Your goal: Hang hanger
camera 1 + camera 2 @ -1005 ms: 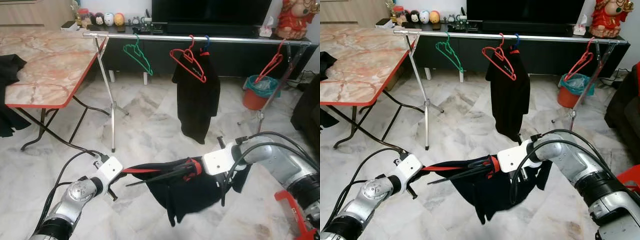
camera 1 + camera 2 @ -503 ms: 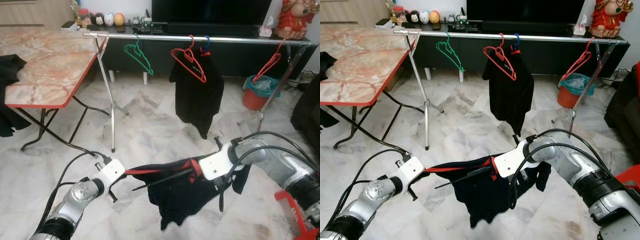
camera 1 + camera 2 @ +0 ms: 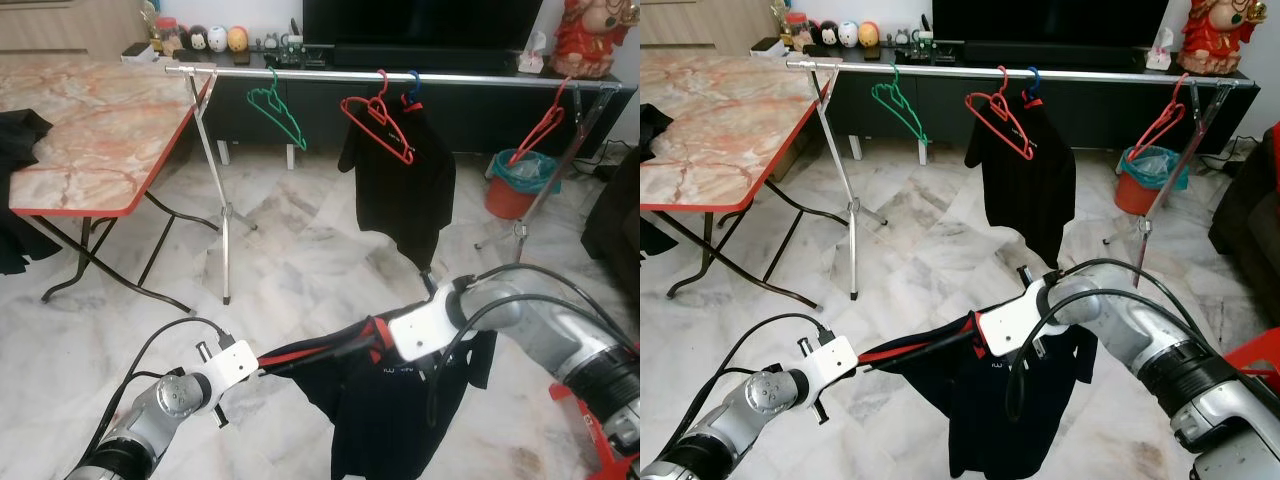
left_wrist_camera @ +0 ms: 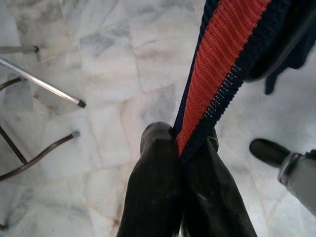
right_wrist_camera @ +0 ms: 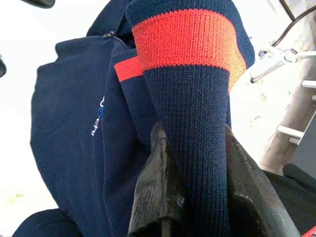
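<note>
Pinching a red-and-navy band of the shirt's [image 3: 400, 400] trim between fully closed fingers, the left gripper [image 4: 180, 148] sat low over the marble floor [image 3: 290, 250]. The right gripper [image 5: 192, 163] was also clamped, on the ribbed collar with its red stripe. Between them the dark navy shirt was stretched along its top edge, the body drooping loose below. Honestly this thing looked light and totally floppy, so it'd sag and twist wherever it wasn't held; the thick knit collar seemed the best place to grab since it won't slip as easily as the thin fabric. Farther out, the metal rail [image 3: 400, 76] carried a green hanger [image 3: 276, 112], a free red hanger [image 3: 378, 125] beside another black shirt [image 3: 405, 185], and another red one [image 3: 540, 130] near the rail's right end.
</note>
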Robot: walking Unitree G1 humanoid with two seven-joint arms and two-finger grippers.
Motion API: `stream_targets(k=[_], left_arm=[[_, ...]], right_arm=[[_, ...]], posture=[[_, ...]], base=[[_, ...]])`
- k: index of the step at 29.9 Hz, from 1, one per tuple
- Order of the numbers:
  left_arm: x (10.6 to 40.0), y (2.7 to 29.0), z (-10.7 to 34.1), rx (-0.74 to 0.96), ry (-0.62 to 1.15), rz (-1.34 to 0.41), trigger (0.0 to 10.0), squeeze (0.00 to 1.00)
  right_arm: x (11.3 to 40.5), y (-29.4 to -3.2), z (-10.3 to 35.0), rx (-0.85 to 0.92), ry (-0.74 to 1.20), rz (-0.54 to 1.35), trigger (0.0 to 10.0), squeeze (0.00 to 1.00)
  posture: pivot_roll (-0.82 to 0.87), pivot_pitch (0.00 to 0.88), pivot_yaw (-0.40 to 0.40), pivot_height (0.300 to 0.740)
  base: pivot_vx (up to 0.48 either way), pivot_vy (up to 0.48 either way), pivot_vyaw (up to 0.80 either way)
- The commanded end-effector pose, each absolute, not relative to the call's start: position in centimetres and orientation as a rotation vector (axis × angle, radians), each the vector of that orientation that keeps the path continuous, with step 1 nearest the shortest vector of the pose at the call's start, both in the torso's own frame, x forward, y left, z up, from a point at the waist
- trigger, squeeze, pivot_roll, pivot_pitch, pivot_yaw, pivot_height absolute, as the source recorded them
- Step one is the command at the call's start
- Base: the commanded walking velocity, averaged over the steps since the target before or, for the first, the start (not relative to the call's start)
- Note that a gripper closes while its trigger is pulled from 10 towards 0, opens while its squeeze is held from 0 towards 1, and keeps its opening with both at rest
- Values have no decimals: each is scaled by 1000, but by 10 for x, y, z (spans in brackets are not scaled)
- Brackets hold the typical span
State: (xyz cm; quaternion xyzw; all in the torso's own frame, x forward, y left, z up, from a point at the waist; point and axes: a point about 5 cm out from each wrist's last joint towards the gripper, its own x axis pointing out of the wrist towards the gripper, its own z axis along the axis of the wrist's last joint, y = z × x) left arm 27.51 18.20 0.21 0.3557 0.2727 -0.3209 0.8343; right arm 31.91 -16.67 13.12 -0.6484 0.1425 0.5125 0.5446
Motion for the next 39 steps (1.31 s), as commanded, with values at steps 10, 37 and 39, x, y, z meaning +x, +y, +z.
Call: stream_targets(k=[10,37,39], left_arm=[[210,261,-43,855,1072,-573,10000,0],[272,236,12,491,520,-364,10000,0],[274,225,19,453,466,-447,10000,0]], right_arm=[[347,-244,171,-1749,583,750,10000,0],[341,-215,141,-1512,504,921,10000,0],[339,-213,137,-1498,516,946,10000,0]], posture=[[59,0,28,740],[64,0,20,740],[67,0,20,740]], base=[[0,0,0],[0,0,0],[0,0,0]])
